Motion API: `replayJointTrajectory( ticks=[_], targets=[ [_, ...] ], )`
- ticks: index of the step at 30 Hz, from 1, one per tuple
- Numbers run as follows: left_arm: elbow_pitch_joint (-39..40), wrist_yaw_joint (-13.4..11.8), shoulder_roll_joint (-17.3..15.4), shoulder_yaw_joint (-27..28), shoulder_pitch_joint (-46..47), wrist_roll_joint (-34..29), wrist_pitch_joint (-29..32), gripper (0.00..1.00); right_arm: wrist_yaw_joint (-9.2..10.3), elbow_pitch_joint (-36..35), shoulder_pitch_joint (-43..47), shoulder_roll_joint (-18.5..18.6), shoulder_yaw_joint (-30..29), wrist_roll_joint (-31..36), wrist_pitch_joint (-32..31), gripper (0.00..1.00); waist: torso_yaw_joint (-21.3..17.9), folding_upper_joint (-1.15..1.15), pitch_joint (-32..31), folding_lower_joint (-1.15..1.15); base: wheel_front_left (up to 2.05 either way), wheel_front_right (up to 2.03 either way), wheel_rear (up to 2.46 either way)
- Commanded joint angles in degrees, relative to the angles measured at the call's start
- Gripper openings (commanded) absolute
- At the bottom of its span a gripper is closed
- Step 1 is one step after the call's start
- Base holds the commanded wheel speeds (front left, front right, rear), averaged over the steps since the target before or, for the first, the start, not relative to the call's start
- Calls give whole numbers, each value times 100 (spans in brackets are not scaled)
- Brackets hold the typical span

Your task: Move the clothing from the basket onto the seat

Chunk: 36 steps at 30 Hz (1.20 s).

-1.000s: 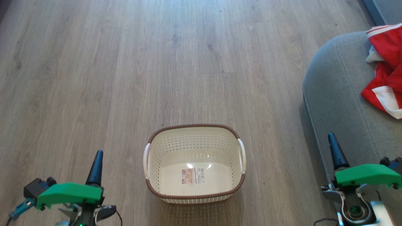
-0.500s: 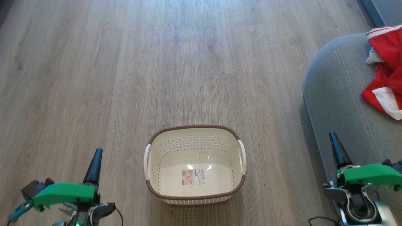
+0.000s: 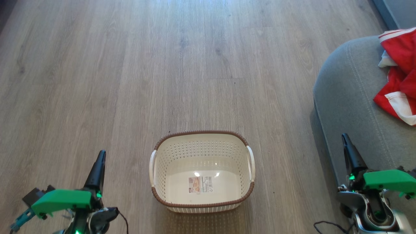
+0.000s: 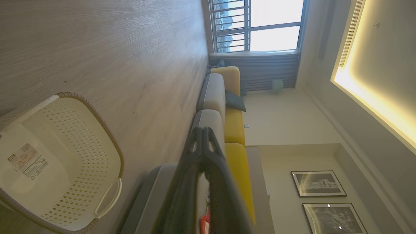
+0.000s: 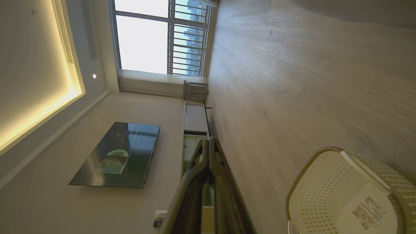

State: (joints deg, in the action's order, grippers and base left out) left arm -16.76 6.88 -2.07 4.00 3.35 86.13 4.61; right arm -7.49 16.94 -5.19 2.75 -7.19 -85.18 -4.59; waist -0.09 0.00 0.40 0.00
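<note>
Wood floor (image 3: 162, 65) runs beneath your left gripper (image 3: 102, 153) and grey seat beneath your right gripper (image 3: 344, 137), both clenched, the basket (image 3: 201, 133) between them. Head view shows clothing (image 3: 401, 65) on the seat (image 3: 344, 91) beyond your right jaws; wrist views add a window (image 4: 260, 26).

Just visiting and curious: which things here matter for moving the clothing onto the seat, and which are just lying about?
For the job: red clothing, cream basket, grey seat.
Just about: television, framed pictures, dark pillow.
</note>
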Motion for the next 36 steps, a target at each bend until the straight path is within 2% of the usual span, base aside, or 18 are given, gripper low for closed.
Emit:
replayJointTrajectory(
  ticks=[1, 8, 36],
  targets=[
    [223, 39, -77, 214, 279, 158, 63, 0, 0, -240, -106, 14, 85, -177, -66, 0, 1, 0, -3, 0, 0, 0, 0],
    [269, 60, -81, 252, 284, 603, 189, 0, 0, -291, -100, 13, 66, -697, -191, 0, 9, 0, -22, 0, 0, 0, 0],
    [270, 60, -81, 252, 284, 604, 188, 0, 0, -291, -100, 13, 67, -698, -190, 0, 9, 0, -22, 0, 0, 0, 0]
  ],
)
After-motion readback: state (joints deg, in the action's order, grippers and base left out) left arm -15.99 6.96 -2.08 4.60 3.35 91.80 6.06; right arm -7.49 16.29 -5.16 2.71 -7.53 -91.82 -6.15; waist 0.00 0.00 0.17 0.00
